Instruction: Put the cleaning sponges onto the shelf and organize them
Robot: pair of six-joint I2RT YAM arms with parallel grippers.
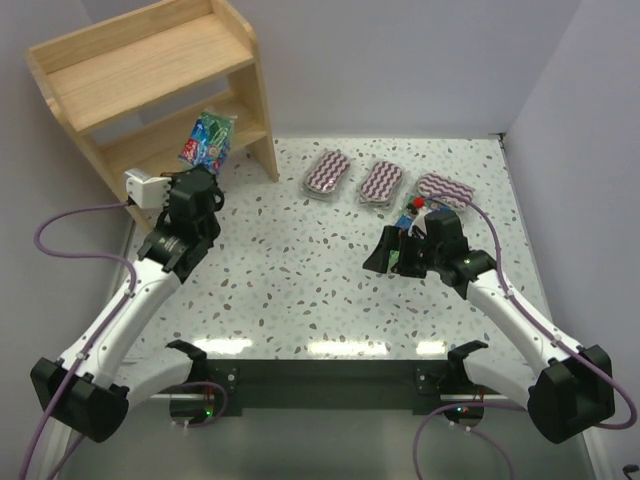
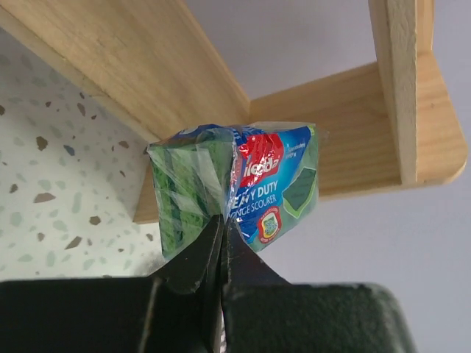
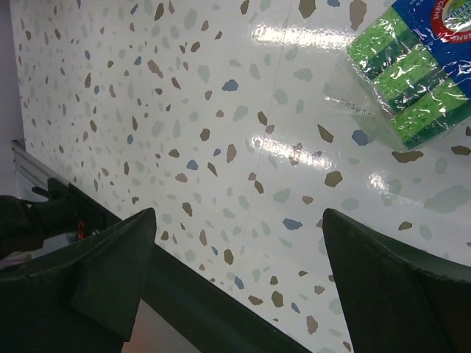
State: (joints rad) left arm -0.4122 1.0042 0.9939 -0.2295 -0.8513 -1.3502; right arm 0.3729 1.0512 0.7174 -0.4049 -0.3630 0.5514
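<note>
My left gripper (image 2: pixel 222 222) is shut on the clear wrap of a green-blue sponge pack (image 2: pixel 235 184) with a red label. It holds the pack up in front of the wooden shelf (image 2: pixel 147 66). In the top view this pack (image 1: pixel 207 140) hangs at the shelf's (image 1: pixel 150 70) lower tiers, just above my left gripper (image 1: pixel 205 166). Three maroon-and-white zigzag packs (image 1: pixel 326 172) (image 1: pixel 381 182) (image 1: pixel 445 190) lie in a row on the table. My right gripper (image 3: pixel 239 213) stands open over bare table, with nothing between its fingers. Another green-blue pack (image 3: pixel 412 66) lies beyond its right finger, and beside my right gripper (image 1: pixel 390 252) in the top view, where this pack (image 1: pixel 410 212) is partly hidden.
The speckled table (image 1: pixel 300 270) is walled by white panels on the left, back and right. The shelf fills the far left corner. A dark rail (image 3: pixel 191 294) runs along the table's near edge.
</note>
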